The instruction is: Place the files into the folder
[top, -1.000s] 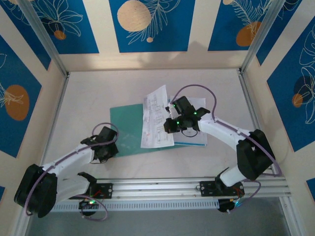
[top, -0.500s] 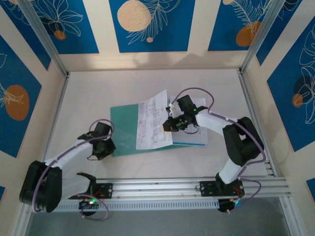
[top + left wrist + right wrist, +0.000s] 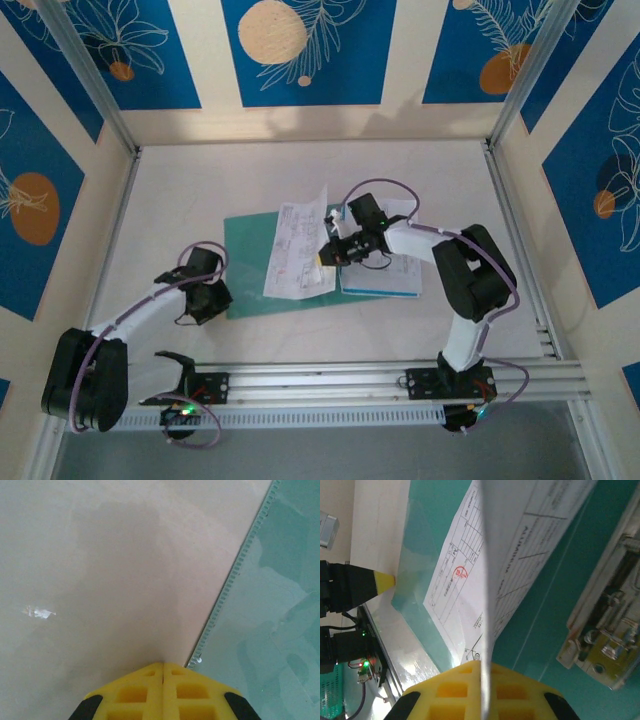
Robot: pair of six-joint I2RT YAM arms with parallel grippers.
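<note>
Hiding part of the folder (image 3: 250, 265), files (image 3: 297, 250) hang clamped in right tool (image 3: 482, 664); left tool (image 3: 163, 667) closed, empty.

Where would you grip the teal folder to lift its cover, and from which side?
The bare near-left corner of the teal folder, probably, approached low from the left, beside the left gripper. It lies flat, so only an edge is pinchable, and the printed sheet in the right gripper overhangs its right part.

From above, the print on the files (image 3: 297, 252) is too small to read and they hide the middle of the folder (image 3: 248, 262), while the left end effector (image 3: 163, 665) is cut off by the left wrist view's bottom edge.
</note>
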